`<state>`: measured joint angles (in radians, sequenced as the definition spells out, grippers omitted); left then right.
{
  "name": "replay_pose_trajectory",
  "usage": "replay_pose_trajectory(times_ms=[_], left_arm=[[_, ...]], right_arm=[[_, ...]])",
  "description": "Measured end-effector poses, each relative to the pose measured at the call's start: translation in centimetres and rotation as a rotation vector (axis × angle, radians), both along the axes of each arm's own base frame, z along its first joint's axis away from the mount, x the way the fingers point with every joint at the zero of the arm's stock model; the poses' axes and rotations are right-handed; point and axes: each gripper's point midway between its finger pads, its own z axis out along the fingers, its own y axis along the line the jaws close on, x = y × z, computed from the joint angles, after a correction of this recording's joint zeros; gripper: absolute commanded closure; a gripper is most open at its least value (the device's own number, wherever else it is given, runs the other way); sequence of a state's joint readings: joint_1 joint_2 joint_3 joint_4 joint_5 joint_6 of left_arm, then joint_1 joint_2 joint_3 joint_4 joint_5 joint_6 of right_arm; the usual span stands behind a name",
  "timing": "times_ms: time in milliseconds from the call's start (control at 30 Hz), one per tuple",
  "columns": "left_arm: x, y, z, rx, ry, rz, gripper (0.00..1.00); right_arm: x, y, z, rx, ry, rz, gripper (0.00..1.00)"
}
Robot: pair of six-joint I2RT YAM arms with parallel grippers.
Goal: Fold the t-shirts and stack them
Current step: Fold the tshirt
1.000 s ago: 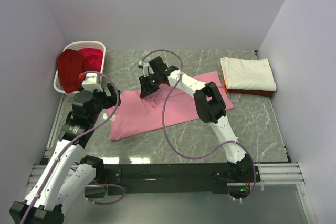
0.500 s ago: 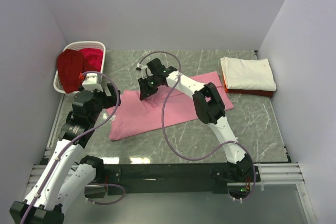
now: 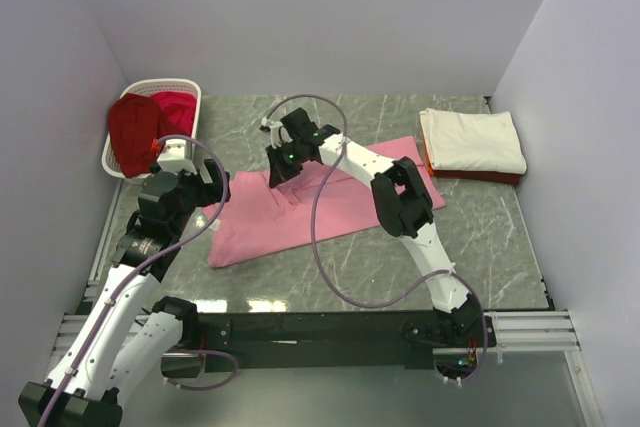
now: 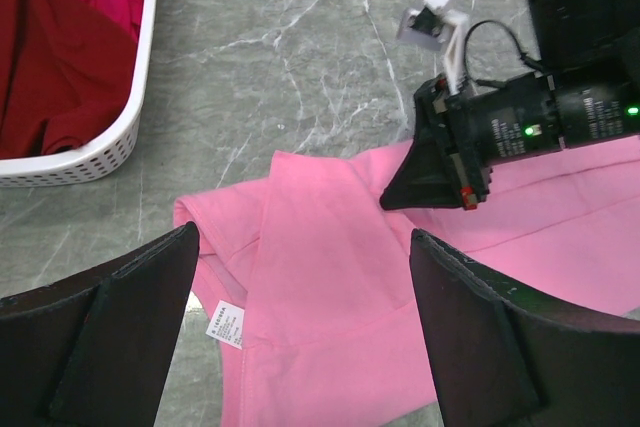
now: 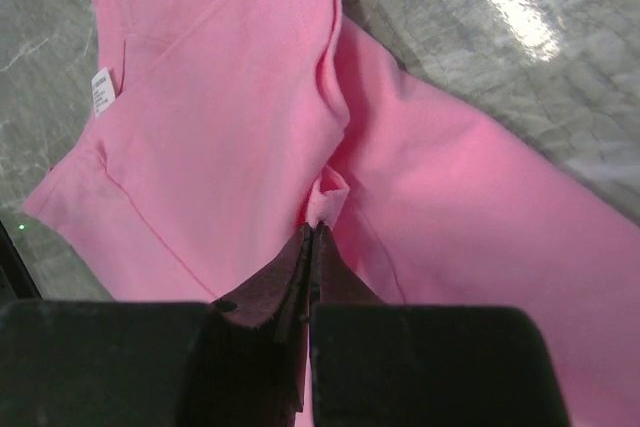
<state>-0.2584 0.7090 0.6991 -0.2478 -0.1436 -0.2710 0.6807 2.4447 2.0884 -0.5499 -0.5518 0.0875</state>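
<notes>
The pink t-shirt (image 3: 300, 209) lies spread on the marble table, folded lengthwise. My right gripper (image 3: 276, 179) is shut on a small pinch of its cloth near the far left edge; in the right wrist view the jaws (image 5: 312, 232) clamp a raised fold of pink cloth (image 5: 250, 137). My left gripper (image 3: 218, 199) is open above the shirt's left end; in the left wrist view its wide-apart fingers (image 4: 110, 317) frame the pink shirt (image 4: 320, 297) and its white label (image 4: 226, 324). A cream-white folded shirt (image 3: 472, 139) lies on an orange-red one (image 3: 470, 175) at the far right.
A white slatted basket (image 3: 186, 97) at the far left holds dark red (image 3: 132, 132) and crimson shirts (image 3: 172, 107); it also shows in the left wrist view (image 4: 90, 147). Grey walls enclose the table on three sides. A purple cable (image 3: 315, 237) loops over the shirt.
The right gripper has shifted very slightly over the pink shirt's far edge, and has now pinched the cloth. The left arm has not visibly moved.
</notes>
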Motion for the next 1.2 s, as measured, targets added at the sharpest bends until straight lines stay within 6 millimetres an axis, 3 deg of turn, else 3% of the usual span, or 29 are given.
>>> replay_pose_trajectory(times_ms=[267,367,900,1200], left_arm=[[0.0,0.0,-0.1,0.001,0.003,0.000,0.09],[0.0,0.0,-0.1,0.001,0.003,0.000,0.09],[0.0,0.0,-0.1,0.001,0.003,0.000,0.09],[0.0,0.0,-0.1,0.001,0.003,0.000,0.09]], right_arm=[[0.3,-1.7,4.1,0.026,-0.074,-0.039,1.00],[0.8,-1.8,4.8,0.035,-0.102,-0.052,1.00],[0.9,-5.3,-0.5,-0.122,-0.086,-0.167,0.98],[1.0,-6.4,-0.6,-0.147,-0.093,-0.212,0.97]])
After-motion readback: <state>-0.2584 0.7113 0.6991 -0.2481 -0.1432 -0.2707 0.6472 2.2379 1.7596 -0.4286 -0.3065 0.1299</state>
